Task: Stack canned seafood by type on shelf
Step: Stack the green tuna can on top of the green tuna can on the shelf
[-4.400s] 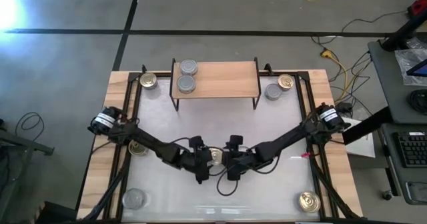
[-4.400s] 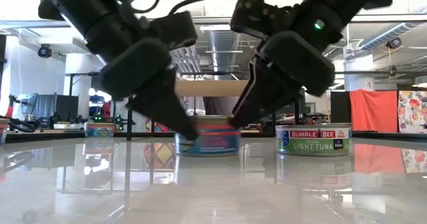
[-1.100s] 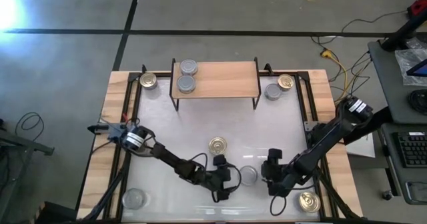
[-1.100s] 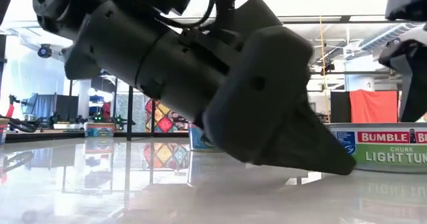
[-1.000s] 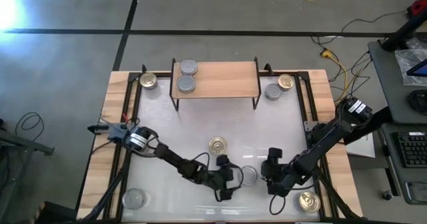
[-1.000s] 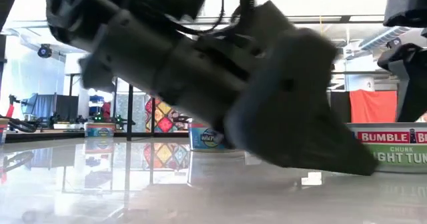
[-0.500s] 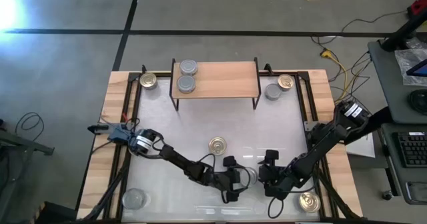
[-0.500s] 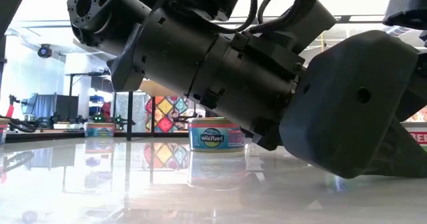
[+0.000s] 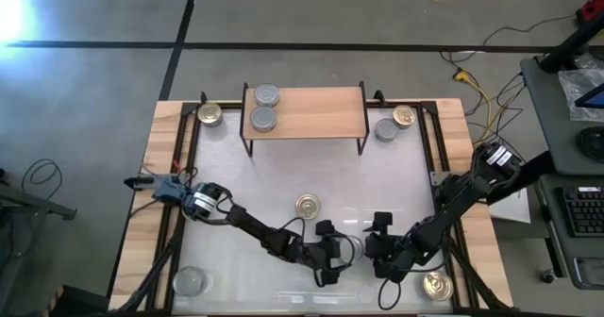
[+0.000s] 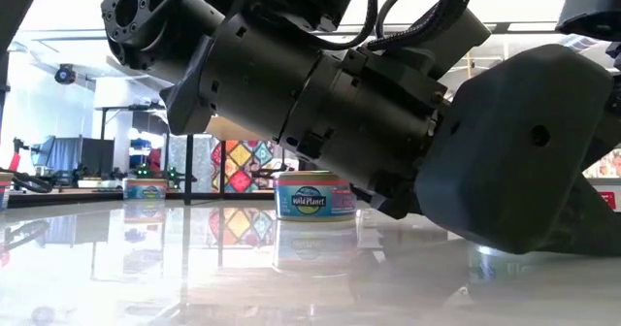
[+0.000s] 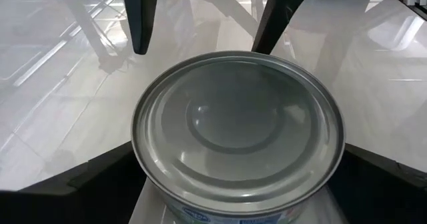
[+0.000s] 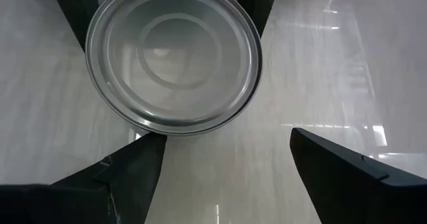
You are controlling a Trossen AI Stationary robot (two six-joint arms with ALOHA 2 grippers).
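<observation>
Both arms are reaching low over the table's near side, meeting at one silver can (image 11: 238,134) that is standing on the white table (image 9: 283,175) between them. The left gripper (image 9: 342,257) is sitting with its fingers (image 11: 87,181) spread wide on either side of the can, not pressing on it. The right gripper (image 9: 370,249) is facing it with fingers (image 12: 110,177) also apart, the can just beyond their tips. A gold can (image 9: 307,205) is standing just behind the grippers. Two silver cans (image 9: 265,107) are resting on the shelf's (image 9: 321,111) left end. More cans are sitting at the table's corners, and one gold can (image 9: 435,284) is lying near the right arm
</observation>
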